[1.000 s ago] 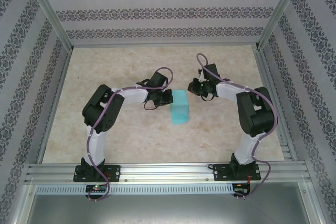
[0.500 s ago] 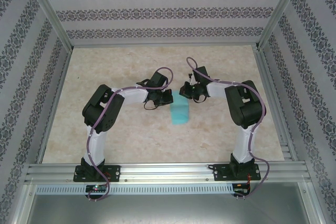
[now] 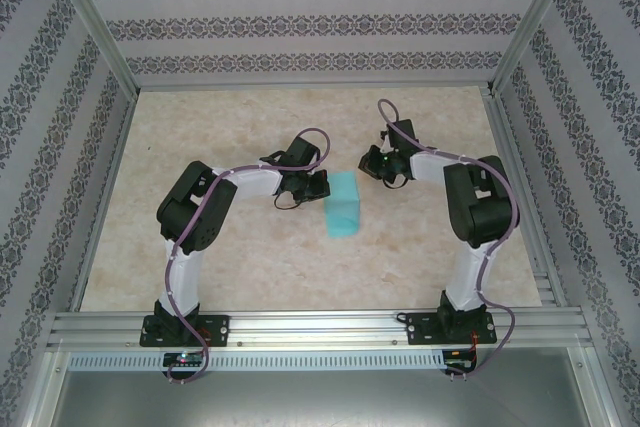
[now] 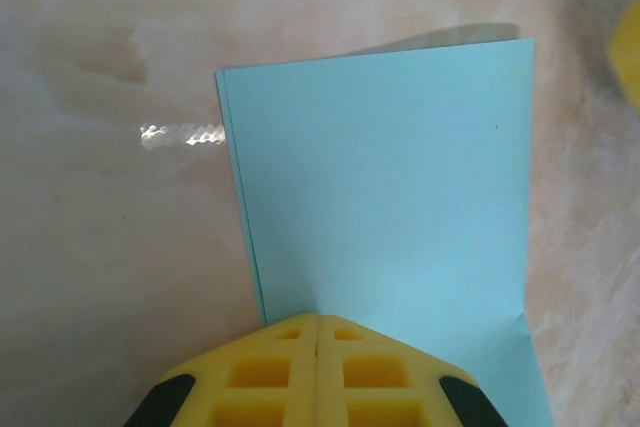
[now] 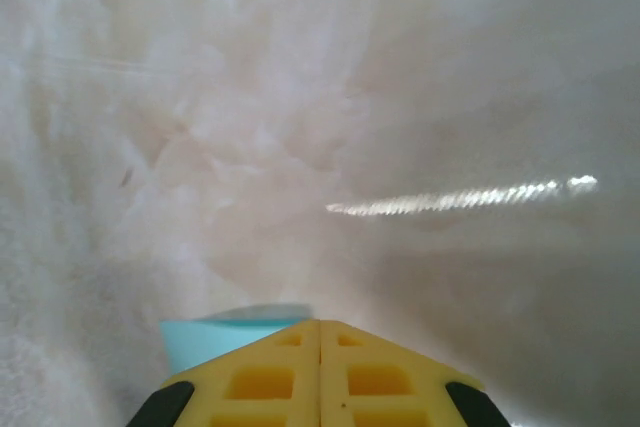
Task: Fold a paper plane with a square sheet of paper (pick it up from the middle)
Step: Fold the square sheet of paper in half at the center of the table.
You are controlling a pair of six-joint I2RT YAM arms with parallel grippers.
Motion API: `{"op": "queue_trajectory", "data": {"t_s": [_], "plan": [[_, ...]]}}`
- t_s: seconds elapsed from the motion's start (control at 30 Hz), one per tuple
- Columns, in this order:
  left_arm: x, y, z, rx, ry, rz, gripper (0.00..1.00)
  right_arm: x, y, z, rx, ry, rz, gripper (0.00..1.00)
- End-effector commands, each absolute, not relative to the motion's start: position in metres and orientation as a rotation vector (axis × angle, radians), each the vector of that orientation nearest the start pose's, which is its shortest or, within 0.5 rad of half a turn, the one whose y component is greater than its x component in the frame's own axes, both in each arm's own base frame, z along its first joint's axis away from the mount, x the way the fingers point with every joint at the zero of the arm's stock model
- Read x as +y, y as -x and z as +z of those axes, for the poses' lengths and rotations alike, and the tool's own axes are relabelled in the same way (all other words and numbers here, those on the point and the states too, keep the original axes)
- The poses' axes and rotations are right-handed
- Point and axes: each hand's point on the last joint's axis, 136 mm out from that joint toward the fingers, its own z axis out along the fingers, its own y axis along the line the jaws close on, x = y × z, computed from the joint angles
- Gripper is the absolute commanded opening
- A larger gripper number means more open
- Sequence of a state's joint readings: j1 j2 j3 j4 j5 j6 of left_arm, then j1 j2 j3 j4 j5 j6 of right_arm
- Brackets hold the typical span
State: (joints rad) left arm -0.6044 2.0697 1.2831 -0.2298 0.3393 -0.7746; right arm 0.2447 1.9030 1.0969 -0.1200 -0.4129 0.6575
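Now folded paper sheet [image 4: 390, 197]: left gripper [image 4: 317, 322] closed, tips on its edge; right gripper [image 5: 320, 325] closed beside far corner.

- Changed since a second ago?
- Swung the right fingers [image 5: 270, 377] in over the paper [image 3: 344, 204], far right corner, half a second back. Then pulled out right again; now close by that corner.
- Right elbow [image 3: 480, 202]?
- Followed inward, then back out, not quite to the start.
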Motion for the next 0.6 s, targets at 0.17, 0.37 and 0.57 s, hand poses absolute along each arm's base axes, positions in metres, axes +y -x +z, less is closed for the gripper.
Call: {"op": "queue_trajectory", "data": {"t_s": [0.17,0.37,0.57], "plan": [[-0.259,-0.3,-0.086,3.141,0.199,-0.444,0.0,0.221,-0.359,0.059,2.647,-0.164,1.039,0.08],[-0.259,-0.3,-0.086,3.141,0.199,-0.444,0.0,0.23,-0.325,0.04,2.732,-0.137,1.093,0.08],[-0.259,-0.3,-0.086,3.141,0.2,-0.443,0.0,0.228,-0.313,0.029,2.783,-0.11,1.084,0.09]]}}
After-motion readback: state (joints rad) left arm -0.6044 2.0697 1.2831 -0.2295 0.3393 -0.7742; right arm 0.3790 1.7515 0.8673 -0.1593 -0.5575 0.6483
